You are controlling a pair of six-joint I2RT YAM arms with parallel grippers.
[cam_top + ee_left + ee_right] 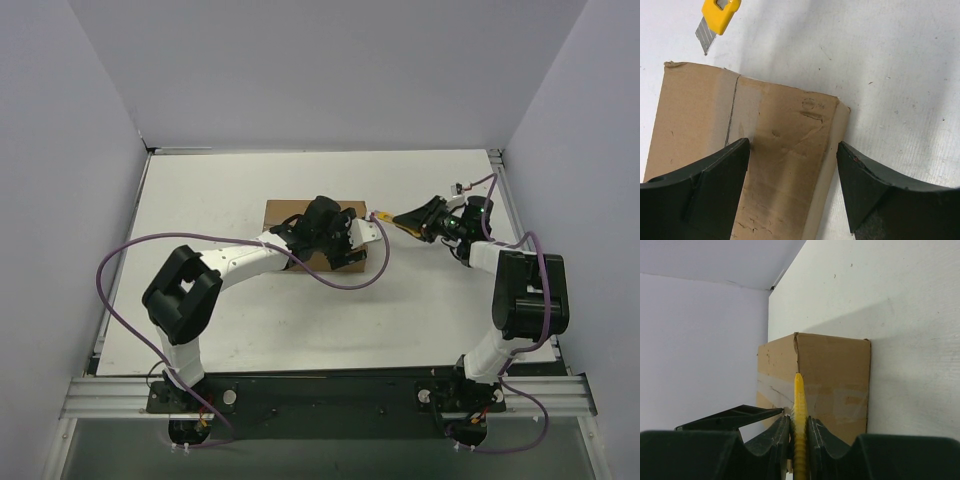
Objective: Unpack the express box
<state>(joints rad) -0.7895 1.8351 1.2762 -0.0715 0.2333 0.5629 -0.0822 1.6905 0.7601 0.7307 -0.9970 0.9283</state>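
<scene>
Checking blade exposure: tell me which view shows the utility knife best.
Left wrist: the utility knife shows its yellow body and bare blade side-on. Right wrist sees it edge-on, clamped in the right gripper; top external shows only a small yellow tip.

The box (288,213) stands mid-bench (220,320) with the left arm (250,258) lying over its top and near side, spread fingers (720,175) hanging above its right end. Just off that end the knife (386,214) clamped in the right gripper (415,222) fills the narrow gap. Bare bench lies open behind, left and in front; walls (60,200) close three sides.
</scene>
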